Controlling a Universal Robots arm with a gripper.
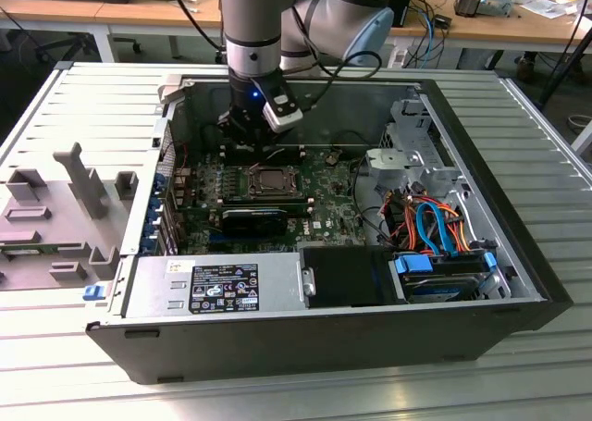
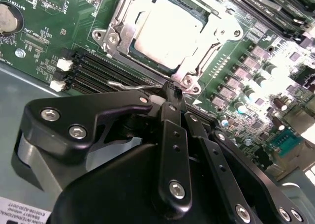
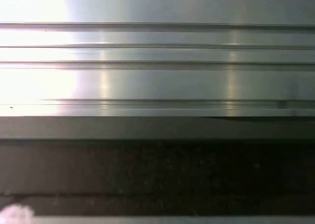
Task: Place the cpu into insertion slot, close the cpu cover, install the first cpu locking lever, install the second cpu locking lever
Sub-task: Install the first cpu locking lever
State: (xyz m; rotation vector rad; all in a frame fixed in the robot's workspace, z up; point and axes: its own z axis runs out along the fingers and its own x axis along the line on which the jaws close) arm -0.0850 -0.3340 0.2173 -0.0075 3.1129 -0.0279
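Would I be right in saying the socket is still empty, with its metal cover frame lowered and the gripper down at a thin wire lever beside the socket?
Not quite: the insertion slot is not empty. In the second wrist view the cpu sits in it, its silver top showing through the window of the lowered cpu cover. The rest holds: the gripper is down at the thin wire lever beside the socket.

cpu [image 2: 165, 29] in insertion slot [image 2: 129, 17] | cpu cover [image 2: 216, 34] over it | end effector [image 2: 170, 93] beside slot
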